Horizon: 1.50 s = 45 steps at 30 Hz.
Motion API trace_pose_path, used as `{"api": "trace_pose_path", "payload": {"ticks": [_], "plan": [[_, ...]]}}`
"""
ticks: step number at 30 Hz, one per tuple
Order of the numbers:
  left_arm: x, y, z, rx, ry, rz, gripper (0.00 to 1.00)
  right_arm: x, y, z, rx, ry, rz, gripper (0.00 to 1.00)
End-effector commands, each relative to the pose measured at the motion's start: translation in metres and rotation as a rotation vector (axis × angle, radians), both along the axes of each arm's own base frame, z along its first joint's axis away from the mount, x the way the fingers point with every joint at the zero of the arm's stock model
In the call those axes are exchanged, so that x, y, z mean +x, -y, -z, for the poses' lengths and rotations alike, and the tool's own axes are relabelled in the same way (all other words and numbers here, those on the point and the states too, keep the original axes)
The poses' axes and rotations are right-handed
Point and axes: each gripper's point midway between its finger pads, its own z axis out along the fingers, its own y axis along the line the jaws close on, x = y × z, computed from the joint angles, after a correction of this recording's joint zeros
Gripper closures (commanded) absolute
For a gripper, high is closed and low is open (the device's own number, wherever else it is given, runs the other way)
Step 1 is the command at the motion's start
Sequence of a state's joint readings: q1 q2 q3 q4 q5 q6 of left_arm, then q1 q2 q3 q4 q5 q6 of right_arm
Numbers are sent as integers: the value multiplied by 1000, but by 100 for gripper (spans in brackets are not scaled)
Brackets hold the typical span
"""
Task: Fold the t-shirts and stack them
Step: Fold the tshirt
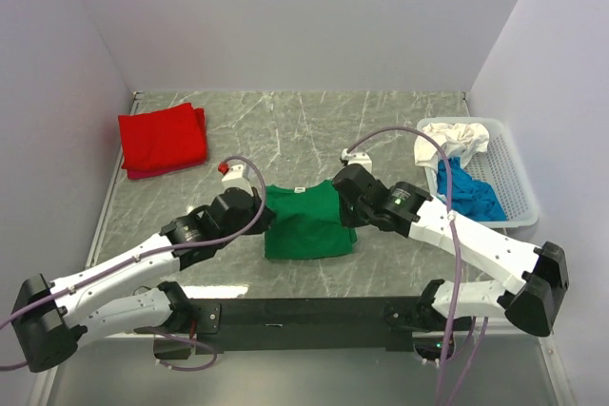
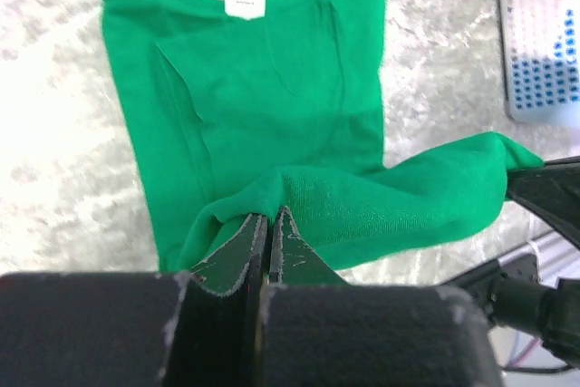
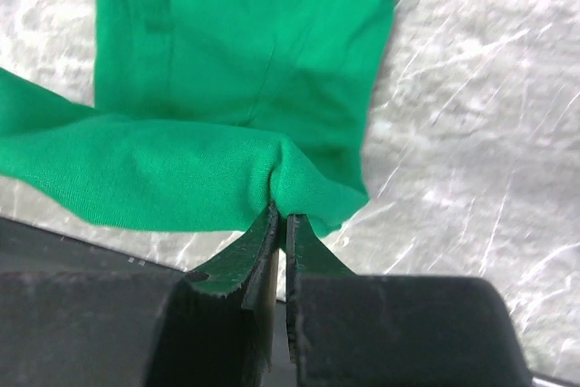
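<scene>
white basket (image 1: 509, 181) (far right) on marbled table (image 1: 381, 130)

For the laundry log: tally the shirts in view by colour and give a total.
green shirt: 1
red shirt: 1
blue shirt: 1
white shirt: 1
Total: 4

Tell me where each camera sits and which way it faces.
Top external: above and behind the bases, looking down at the table; both arms show.
Left wrist: on the left arm, looking across the green t-shirt toward its neck label; left gripper pinches cloth.
Right wrist: on the right arm, looking over the shirt; right gripper pinches cloth.
Shared: both wrist views show the raised green fold.
</scene>
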State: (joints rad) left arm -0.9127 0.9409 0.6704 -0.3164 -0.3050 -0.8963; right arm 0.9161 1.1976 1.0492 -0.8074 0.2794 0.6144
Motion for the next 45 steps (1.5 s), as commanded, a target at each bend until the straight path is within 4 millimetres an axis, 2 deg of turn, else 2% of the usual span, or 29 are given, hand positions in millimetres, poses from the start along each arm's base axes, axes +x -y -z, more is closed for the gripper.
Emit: {"api": "trace_pose_path", "payload": {"ticks": [1, 3, 10, 13, 18, 22, 27, 33, 39, 45], "plan": [[19, 6, -26, -32, 74, 23, 99, 28, -5, -22, 24, 84, -14, 100], [26, 5, -27, -31, 86, 24, 99, 36, -5, -20, 13, 81, -18, 100], [55, 1, -10, -7, 74, 13, 99, 70, -8, -8, -8, 82, -20, 100], [64, 3, 0, 0, 64, 32, 99, 89, -4, 8, -36, 57, -1, 100], [81, 7, 23, 32, 29, 49, 99, 107, -5, 23, -48, 36, -3, 100], [95, 5, 30, 52, 22, 32, 99, 121, -5, 36, -66, 8, -1, 100], [105, -1, 35, 63, 12, 12, 99, 133, -7, 41, -76, -1, -7, 100], [115, -8, 31, 63, 20, -15, 100, 147, -6, 39, -76, 0, -7, 100], [122, -17, 40, 81, 1, -47, 99, 158, -12, 47, -81, -16, -23, 100], [134, -34, 52, 117, -14, -140, 100, 182, -18, 55, -76, -17, -27, 100]]}}
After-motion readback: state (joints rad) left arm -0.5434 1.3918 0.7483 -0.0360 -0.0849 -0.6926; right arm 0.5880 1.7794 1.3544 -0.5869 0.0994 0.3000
